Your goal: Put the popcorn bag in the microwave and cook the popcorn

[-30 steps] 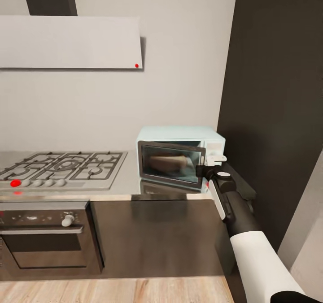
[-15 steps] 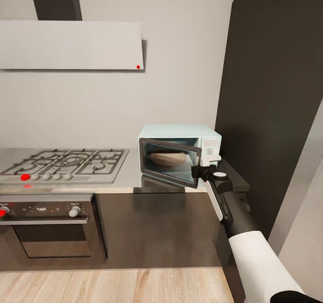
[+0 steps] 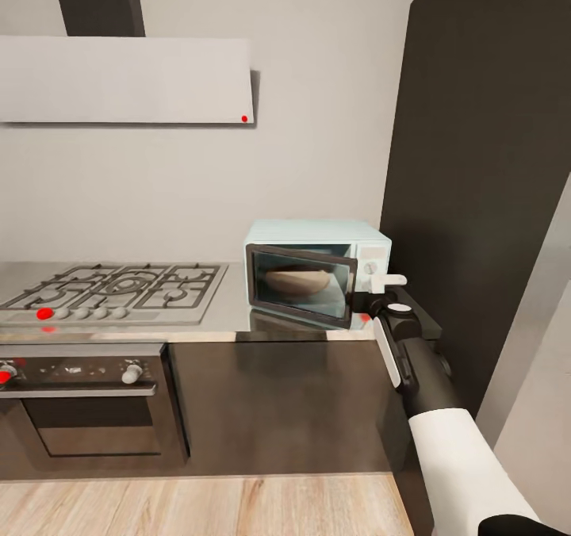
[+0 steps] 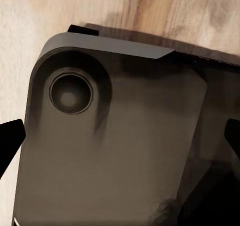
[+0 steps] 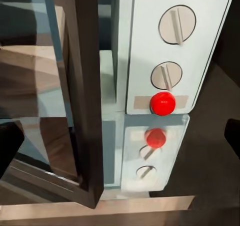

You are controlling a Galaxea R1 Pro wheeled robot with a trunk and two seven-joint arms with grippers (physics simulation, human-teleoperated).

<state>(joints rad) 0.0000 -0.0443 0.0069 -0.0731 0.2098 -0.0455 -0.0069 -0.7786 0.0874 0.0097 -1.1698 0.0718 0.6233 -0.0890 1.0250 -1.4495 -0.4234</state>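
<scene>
Two of three steps look done, judging by the layout. Popcorn bag [image 3: 296, 281] sits inside the microwave [image 3: 317, 270], tan shape visible thru the dark glass. Door [image 3: 300, 286] is nearly shut but not flush: right wrist view shows its edge [image 5: 85, 95] standing off the control panel [image 5: 172, 50] w/ a gap. Right end effector [image 3: 379, 284] is at the door's free edge, just beside the panel; can't tell if fingers are apart or together. Left end effector: wrist view shows dark tips at both frame edges, apart, nothing between, over wood floor [image 4: 150, 5]. Left to do, probably: press door closed, hit red button [image 5: 162, 103] or knobs, wait for cooking. Microwave stands on grey tabletop [image 3: 230, 314], right of hob [image 3: 111, 290].
</scene>
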